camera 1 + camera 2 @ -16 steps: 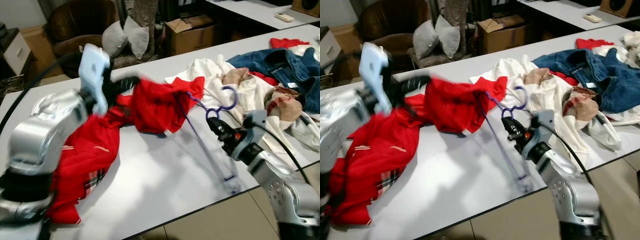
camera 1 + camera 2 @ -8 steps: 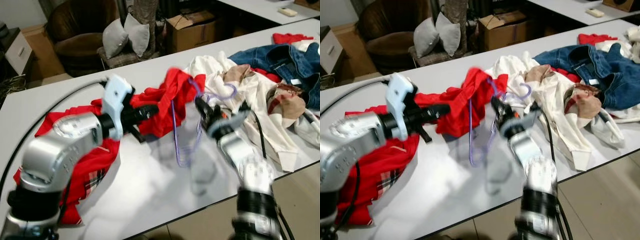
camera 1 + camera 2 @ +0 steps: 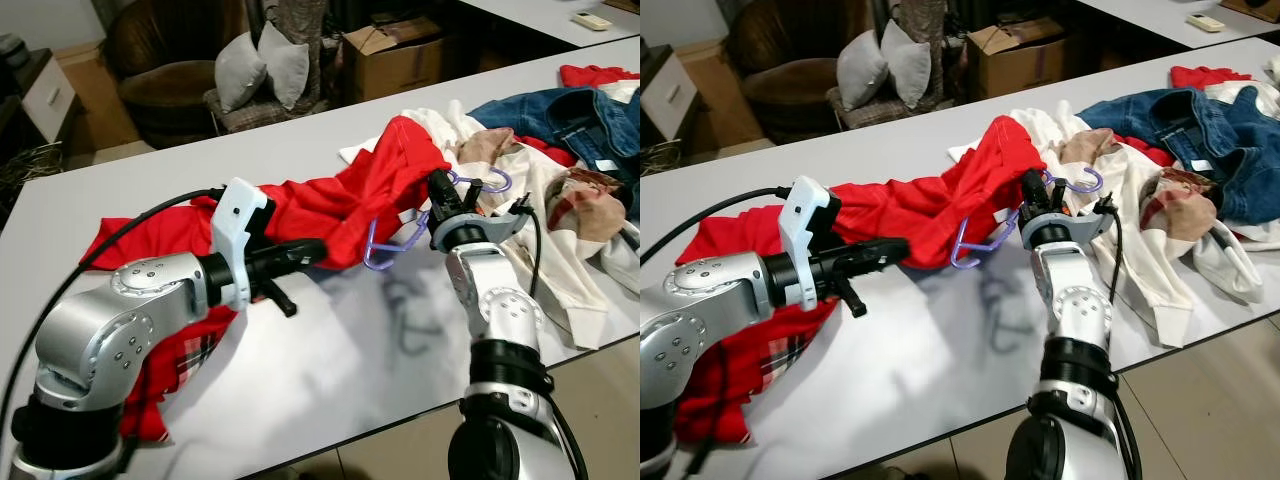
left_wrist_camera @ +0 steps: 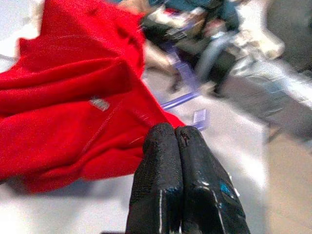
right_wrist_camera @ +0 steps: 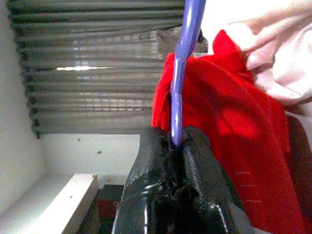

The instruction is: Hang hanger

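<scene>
Both grippers are at work over the white table (image 3: pixel 330 360). Right gripper (image 5: pixel 174 142) is clamped on the purple hanger (image 3: pixel 385 252), which sits partly inside the red shirt (image 3: pixel 340 200). Left gripper (image 4: pixel 176 134), fingers pressed together, is empty by the shirt's lower edge near the hanger.

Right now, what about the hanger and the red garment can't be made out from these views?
- Purple hanger: far end hidden under the red garment, eye views.
- Right pincer: hanger's hook cut off by the right wrist view's edge.
</scene>
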Motion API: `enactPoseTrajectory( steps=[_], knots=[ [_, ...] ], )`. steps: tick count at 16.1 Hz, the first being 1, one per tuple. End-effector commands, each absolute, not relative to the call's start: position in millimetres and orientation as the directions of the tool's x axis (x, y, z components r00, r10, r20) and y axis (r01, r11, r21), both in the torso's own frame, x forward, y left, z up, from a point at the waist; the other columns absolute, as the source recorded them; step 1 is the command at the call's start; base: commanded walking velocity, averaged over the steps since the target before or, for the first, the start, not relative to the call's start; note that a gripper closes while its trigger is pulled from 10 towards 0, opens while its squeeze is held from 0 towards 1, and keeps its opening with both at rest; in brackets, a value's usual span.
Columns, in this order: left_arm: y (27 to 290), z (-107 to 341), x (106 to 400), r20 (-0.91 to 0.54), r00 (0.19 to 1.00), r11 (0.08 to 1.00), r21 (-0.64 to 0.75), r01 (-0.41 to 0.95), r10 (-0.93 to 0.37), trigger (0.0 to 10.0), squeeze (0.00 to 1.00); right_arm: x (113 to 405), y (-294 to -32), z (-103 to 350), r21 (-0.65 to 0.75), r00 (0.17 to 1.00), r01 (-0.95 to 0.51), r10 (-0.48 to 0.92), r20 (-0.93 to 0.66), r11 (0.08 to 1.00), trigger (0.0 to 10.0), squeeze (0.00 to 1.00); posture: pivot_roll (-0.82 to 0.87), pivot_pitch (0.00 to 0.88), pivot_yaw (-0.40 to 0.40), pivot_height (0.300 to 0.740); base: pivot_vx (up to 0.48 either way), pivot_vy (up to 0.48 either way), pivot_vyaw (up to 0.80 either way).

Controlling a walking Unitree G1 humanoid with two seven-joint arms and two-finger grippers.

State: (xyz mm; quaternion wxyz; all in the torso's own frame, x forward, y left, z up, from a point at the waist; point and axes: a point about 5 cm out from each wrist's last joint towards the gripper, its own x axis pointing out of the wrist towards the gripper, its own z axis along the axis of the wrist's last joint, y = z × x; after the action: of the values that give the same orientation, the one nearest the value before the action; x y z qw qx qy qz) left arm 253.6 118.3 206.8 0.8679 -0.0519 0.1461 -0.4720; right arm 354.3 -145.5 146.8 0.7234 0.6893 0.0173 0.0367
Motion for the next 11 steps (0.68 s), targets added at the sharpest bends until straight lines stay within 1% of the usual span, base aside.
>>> enactPoseTrajectory(
  steps=[1, 3, 4, 5, 6, 7, 8, 9, 10, 11],
  knots=[
    [118, 211, 250, -0.193, 0.49, 0.525, -0.236, 0.817, -0.85, 0.0, 0.0, 362, -107, 168, 0.995, 0.988, -0.084, 0.126, 0.089, -0.045, 10.0, 0.0, -0.05, 0.0, 0.123, 0.74, 0.0, 0.0, 0.0],
    [104, 210, 245, -0.168, 0.43, 0.461, -0.292, 0.838, -0.887, 0.0, 0.0, 367, -102, 170, 0.996, 0.988, -0.087, 0.126, 0.091, -0.034, 10.0, 0.0, -0.05, 0.0, 0.124, 0.74, 0.0, 0.0, 0.0],
    [93, 212, 247, -0.123, 0.411, 0.428, -0.322, 0.844, -0.903, 0.0, 0.0, 368, -97, 170, 0.997, 0.987, -0.078, 0.138, 0.078, -0.004, 10.0, 0.0, -0.05, 0.0, 0.125, 0.74, 0.0, 0.0, 0.0],
    [85, 217, 249, -0.083, 0.4, 0.402, -0.356, 0.844, -0.913, 0.0, 0.0, 369, -94, 169, 0.998, 0.988, -0.07, 0.137, 0.069, 0.004, 10.0, 0.0, -0.05, 0.0, 0.126, 0.74, 0.0, 0.0, 0.0],
    [78, 222, 250, -0.045, 0.381, 0.368, -0.383, 0.847, -0.924, 0.0, 0.0, 369, -93, 167, 0.998, 0.989, -0.062, 0.136, 0.061, 0.005, 10.0, 0.0, -0.05, 0.0, 0.127, 0.74, 0.0, 0.0, 0.0],
    [74, 225, 252, -0.016, 0.374, 0.349, -0.394, 0.85, -0.927, 0.0, 0.0, 369, -92, 166, 0.998, 0.988, -0.057, 0.148, 0.053, 0.027, 10.0, 0.0, -0.05, 0.0, 0.126, 0.74, 0.0, 0.0, 0.0],
    [74, 235, 262, 0.043, 0.421, 0.37, -0.399, 0.839, -0.906, 0.0, 0.0, 367, -87, 164, 0.993, 0.977, -0.06, 0.208, 0.038, 0.1, 10.0, 0.0, -0.06, 0.0, 0.126, 0.74, 0.0, 0.0, 0.0],
    [79, 244, 275, 0.075, 0.488, 0.427, -0.384, 0.819, -0.87, 0.0, 0.0, 363, -81, 162, 0.979, 0.962, -0.077, 0.272, 0.024, 0.187, 10.0, 0.0, -0.06, 0.0, 0.125, 0.74, 0.0, 0.0, 0.0],
    [83, 249, 282, 0.083, 0.519, 0.458, -0.367, 0.81, -0.851, 0.0, 0.0, 360, -80, 161, 0.972, 0.955, -0.087, 0.295, 0.018, 0.22, 10.0, 0.0, -0.06, 0.0, 0.123, 0.74, 0.0, 0.0, 0.0],
    [94, 261, 297, 0.104, 0.587, 0.528, -0.332, 0.781, -0.803, 0.0, 0.0, 354, -82, 157, 0.961, 0.947, -0.081, 0.32, -0.008, 0.266, 10.0, 0.0, -0.06, 0.0, 0.123, 0.74, 0.0, 0.0, 0.0]
  ],
)
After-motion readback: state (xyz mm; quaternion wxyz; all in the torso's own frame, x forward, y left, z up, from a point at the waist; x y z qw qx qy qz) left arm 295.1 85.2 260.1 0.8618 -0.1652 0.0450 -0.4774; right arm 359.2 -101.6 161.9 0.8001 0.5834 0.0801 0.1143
